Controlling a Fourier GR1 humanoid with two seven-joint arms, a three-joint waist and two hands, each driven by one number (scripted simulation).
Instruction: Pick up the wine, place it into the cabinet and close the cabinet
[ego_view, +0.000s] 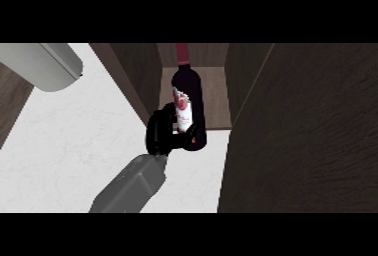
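The cabinet door (310, 130) is standing open, filling the right side of the head view as a dark wood-grain panel running from top to bottom. The counter (66, 150) is showing as a pale marbled surface across the left and lower middle. The cabinet (136, 75) is sitting at upper centre, with its dark side wall slanting down toward the counter and its lighter wooden floor (214, 100) visible inside the opening. A grey cylinder (44, 65) is lying at the upper left corner, partly cut off by the edge. A grey forearm (133, 187) is coming up from the lower edge toward the cabinet opening. The wine (184, 87) is a dark bottle with a red neck and a white-and-red label, and it is held up just in front of the cabinet opening, neck pointing up. The hand (159, 135) at the end of the forearm is curling its black fingers around the lower body of the bottle, gripping it at the label and base. Which arm this is cannot be told; only one is showing.
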